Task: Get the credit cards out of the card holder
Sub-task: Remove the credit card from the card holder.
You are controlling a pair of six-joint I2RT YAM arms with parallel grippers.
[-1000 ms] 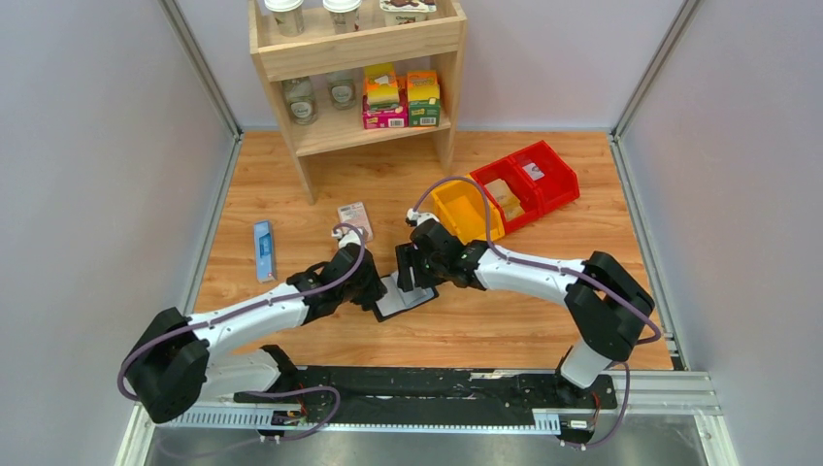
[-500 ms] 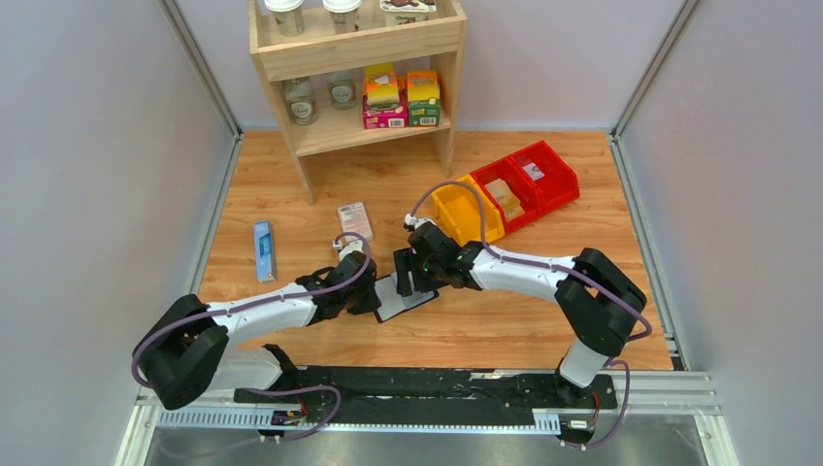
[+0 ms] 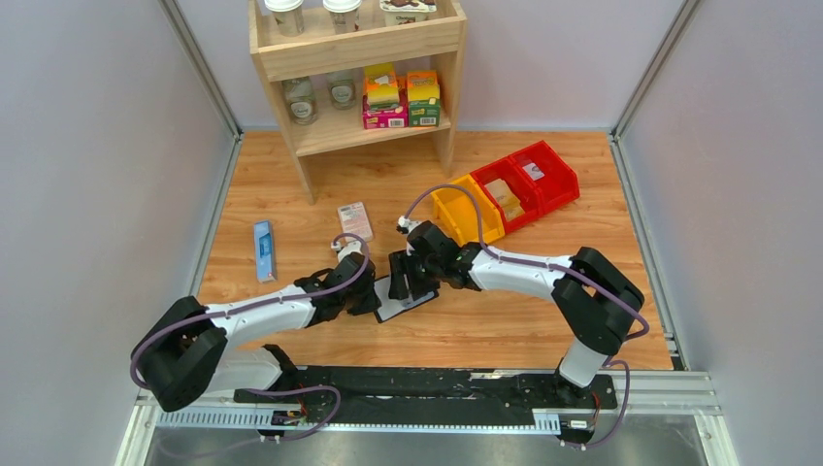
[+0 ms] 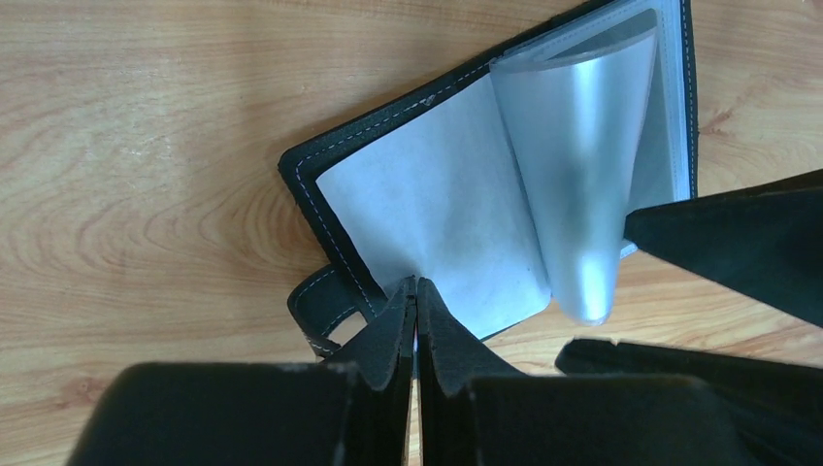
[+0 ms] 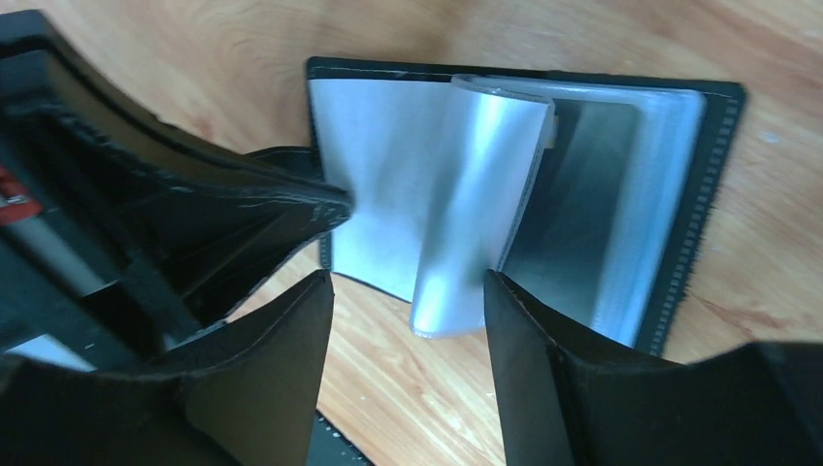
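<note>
Pinning the card holder (image 3: pixel 406 299) flat looks like the left gripper's (image 4: pixel 415 284) job. Its fingers are pressed together, tips down on the near edge of the left page beside the snap tab (image 4: pixel 325 311), so the case can't slide or fold shut while the other arm works. Can't tell if any lining is pinched between them.

The holder lies open on the bench (image 3: pixel 505 330), front-centre, between the two arms. The right gripper (image 5: pixel 408 282) is spread wide, one finger either side of a clear pocket leaf (image 5: pixel 476 194) that curls up off the spine, and it grasps nothing.

No credit cards are out on the bench. A darker patch in the right-hand pockets may be one, unclear.

Pose: both arms reach inward and low, wrists meeting over the holder, the left from its left side and the right from the far right.
</note>
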